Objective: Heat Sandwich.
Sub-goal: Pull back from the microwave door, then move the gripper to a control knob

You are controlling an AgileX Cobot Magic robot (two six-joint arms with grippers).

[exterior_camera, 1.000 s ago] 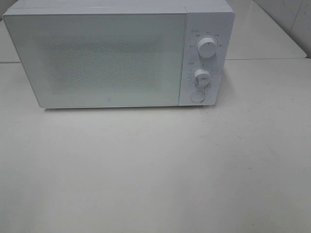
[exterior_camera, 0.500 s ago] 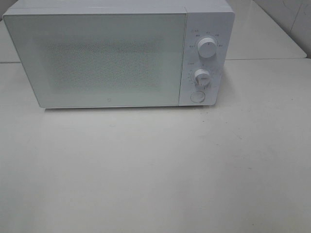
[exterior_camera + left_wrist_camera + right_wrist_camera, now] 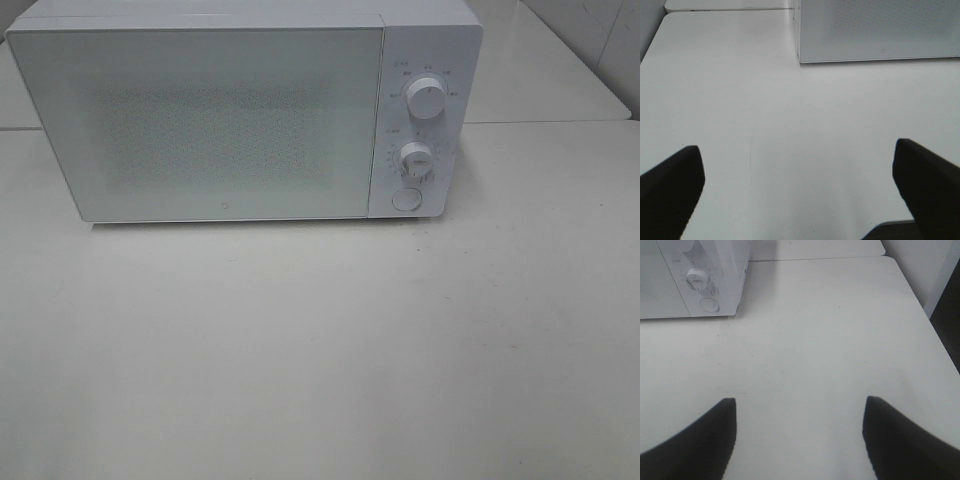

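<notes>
A white microwave [image 3: 230,120] stands at the back of the table with its door shut; two knobs [image 3: 425,98] and a round button [image 3: 405,199] sit on its right panel. The sandwich is out of view. Neither arm shows in the exterior high view. In the left wrist view my left gripper [image 3: 797,192] hangs open over bare table, nothing between its dark fingers [image 3: 670,190], with the microwave's lower left corner [image 3: 875,35] ahead. My right gripper [image 3: 797,437] is open and empty too, its fingers [image 3: 700,440] above the table, with the microwave's control panel [image 3: 705,285] ahead.
The white table [image 3: 320,350] stretches in front of the microwave. A second white table [image 3: 540,70] adjoins at the back. The table's right edge [image 3: 935,335] drops off to a dark floor in the right wrist view.
</notes>
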